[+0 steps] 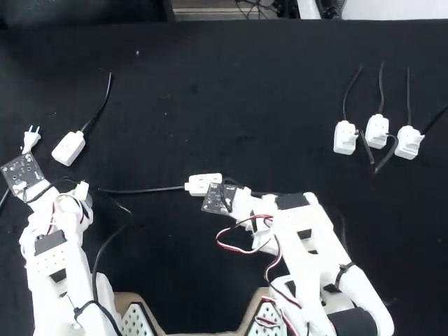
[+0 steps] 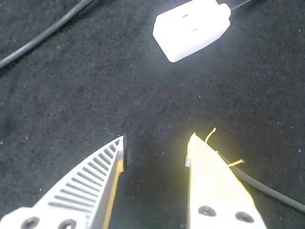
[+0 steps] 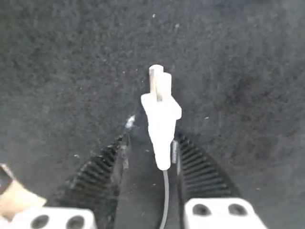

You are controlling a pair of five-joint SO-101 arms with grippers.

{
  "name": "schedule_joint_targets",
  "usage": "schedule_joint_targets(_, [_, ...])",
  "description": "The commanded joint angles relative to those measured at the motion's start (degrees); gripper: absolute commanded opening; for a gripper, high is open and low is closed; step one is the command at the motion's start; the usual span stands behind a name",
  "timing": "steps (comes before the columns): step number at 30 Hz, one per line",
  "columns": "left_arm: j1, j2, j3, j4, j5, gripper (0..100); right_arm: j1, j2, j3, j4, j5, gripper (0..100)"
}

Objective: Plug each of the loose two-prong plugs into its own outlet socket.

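A white two-prong plug (image 3: 161, 117) on a thin cord sits loose in the part-open right pincer (image 3: 151, 139). It is turned on edge between the black ribbed fingers (image 3: 112, 162), with its prongs pointing away from the arm. In the high view the plug (image 1: 204, 183) and the right pincer (image 1: 218, 192) lie near the middle of the black cloth-covered worktop (image 1: 231, 91). At the left side, the left pincer (image 2: 155, 144) stands half open over the cloth, its jaws apart and touching no plug. A white rectangular socket block with two slots (image 2: 191, 28) lies just ahead of it on a black cord. Near that block (image 1: 68, 148), a second small white plug (image 1: 29, 138) lies loose by the worktop's left edge. Three white socket blocks with black cords (image 1: 377, 131) sit in a row far to the right.
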Motion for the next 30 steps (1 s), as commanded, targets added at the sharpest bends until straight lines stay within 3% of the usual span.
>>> schedule_joint_targets(1, [-0.48,-0.88,-2.42,-1.05,0.09,21,1.32,-1.01,-7.08,5.45,-2.99,11.9])
schedule_joint_targets(7, [-0.48,-0.88,-2.42,-1.05,0.09,21,1.05,-0.92,-12.7,7.12,-9.93,11.9])
schedule_joint_targets(14, [-0.48,-0.88,-2.42,-1.05,0.09,21,1.14,-0.92,-6.64,-1.76,-10.9,11.9])
schedule_joint_targets(20, [-0.48,-0.88,-2.42,-1.05,0.09,21,0.97,-1.01,-6.99,-0.26,-13.63,11.9])
schedule_joint_targets(30, [-0.48,-0.88,-2.42,-1.05,0.09,21,-7.3,-1.01,-8.48,3.6,-13.71,11.9])
